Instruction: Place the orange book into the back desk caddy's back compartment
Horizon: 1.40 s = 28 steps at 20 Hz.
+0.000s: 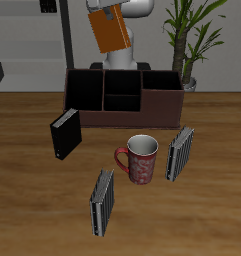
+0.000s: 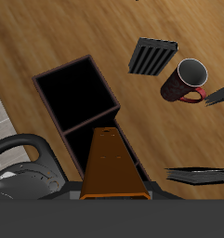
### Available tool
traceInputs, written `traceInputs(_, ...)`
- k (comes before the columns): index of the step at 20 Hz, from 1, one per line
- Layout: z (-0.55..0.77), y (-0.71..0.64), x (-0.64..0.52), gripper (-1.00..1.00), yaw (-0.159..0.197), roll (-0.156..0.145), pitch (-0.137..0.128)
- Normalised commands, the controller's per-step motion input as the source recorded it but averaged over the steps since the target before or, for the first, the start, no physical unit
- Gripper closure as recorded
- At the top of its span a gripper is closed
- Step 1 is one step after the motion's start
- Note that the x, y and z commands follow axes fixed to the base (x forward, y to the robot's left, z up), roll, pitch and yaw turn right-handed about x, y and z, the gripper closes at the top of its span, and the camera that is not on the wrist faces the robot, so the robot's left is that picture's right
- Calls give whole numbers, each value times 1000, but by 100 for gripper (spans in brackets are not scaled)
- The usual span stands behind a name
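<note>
Above the back desk caddy, the jaws pinch the orange book, held high and tilted. The arm should square the book with the narrow back compartment, then lower it straight down, avoiding the dividers.

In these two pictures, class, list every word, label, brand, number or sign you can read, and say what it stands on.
None can be read.
orange book, held up in the gripper: plain cover.
mug: speckled pattern, no letters.
black book and striped books: no title visible.
back desk caddy: plain walls.
</note>
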Motion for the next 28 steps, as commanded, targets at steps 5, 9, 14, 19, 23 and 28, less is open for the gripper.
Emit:
traceInputs(5,-59,173,27,100,132,15,23)
traceInputs(9,-299,146,-67,100,124,28,80)
traceInputs(14,-223,103,-61,100,87,28,75)
traceInputs(19,-169,-19,24,100,66,-3,57)
traceInputs(23,-80,-127,80,100,50,-34,40)
traceInputs(28,-91,-100,92,100,119,-24,18)
